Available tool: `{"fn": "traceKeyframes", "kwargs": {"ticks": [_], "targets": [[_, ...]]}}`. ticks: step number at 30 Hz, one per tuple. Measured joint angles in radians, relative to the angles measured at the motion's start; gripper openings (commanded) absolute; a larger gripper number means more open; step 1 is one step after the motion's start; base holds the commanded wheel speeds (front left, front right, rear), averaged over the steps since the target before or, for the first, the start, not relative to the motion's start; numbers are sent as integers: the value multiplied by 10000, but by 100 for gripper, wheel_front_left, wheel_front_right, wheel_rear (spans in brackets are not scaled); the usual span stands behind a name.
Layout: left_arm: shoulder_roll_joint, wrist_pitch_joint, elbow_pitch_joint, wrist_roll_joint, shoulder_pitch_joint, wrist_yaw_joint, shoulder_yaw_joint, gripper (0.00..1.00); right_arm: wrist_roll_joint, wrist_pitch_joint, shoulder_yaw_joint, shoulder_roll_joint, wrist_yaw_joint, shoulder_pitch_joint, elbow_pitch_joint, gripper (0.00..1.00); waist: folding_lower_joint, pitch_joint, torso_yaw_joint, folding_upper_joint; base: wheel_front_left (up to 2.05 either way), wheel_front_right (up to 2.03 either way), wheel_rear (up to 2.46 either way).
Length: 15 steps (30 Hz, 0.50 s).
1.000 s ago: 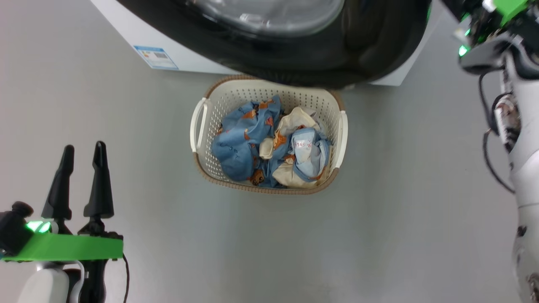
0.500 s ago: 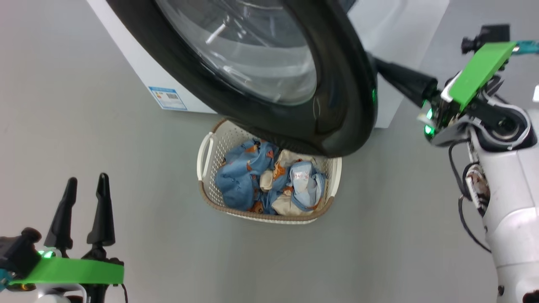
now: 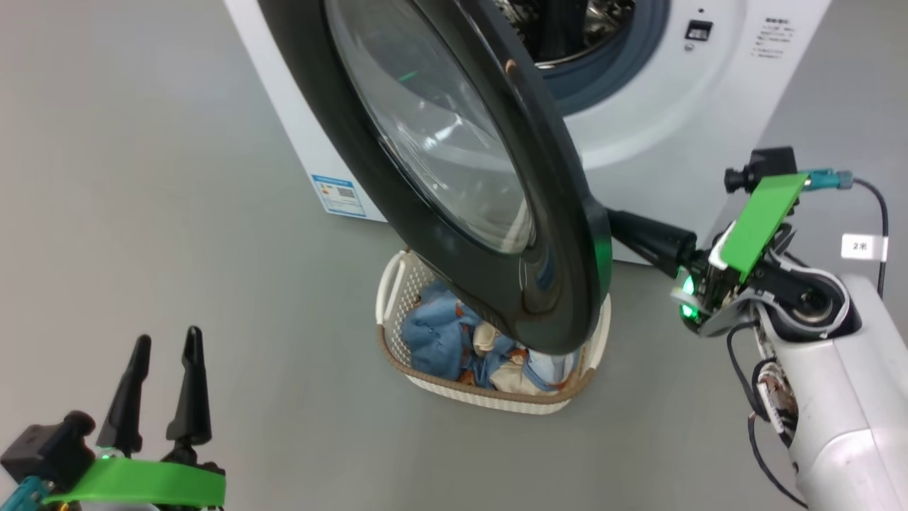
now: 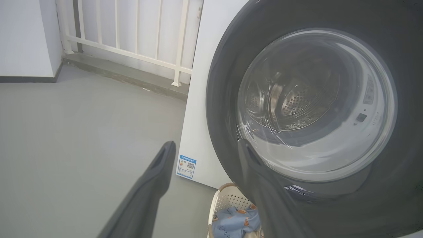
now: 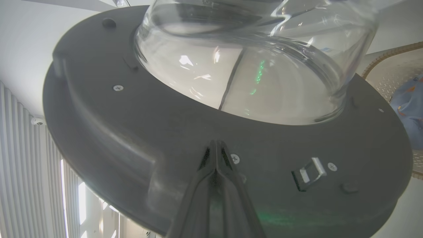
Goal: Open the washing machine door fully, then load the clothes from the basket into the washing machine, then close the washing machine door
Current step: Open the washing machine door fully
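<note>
A grey floor (image 3: 142, 177) is spread under everything, and a white barred railing (image 4: 132, 33) is seen beyond it in the left wrist view. The big white front-loading washing machine (image 3: 674, 142) is stood on this floor with its perforated steel drum (image 3: 567, 21) exposed. The large round glossy black door with a bulging glass window (image 3: 553, 234) is swung partly out and hangs over the small cream-white perforated basket with a brown rim (image 3: 489, 394), so the basket's far half is blocked from the head view. The basket is set on the floor just before the machine, and the light blue and cream clothes (image 3: 440, 337) are piled inside it. The right pincer (image 5: 216, 145) is pressed together on nothing, its tip at the door's inner face beside a screw. The left pincer (image 3: 167, 337) is held apart and empty, well away from the basket. A small blue label sticker (image 3: 338, 195) is stuck low on the machine.
</note>
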Motion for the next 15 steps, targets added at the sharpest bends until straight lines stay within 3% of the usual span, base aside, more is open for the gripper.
{"fn": "traceKeyframes", "kwargs": {"ticks": [15], "targets": [[127, 0, 211, 700, 378, 0, -309, 100, 840, 234, 439, 79, 8, 1841, -594, 0, 0, -856, 1470, 0, 0, 0, 0]]}}
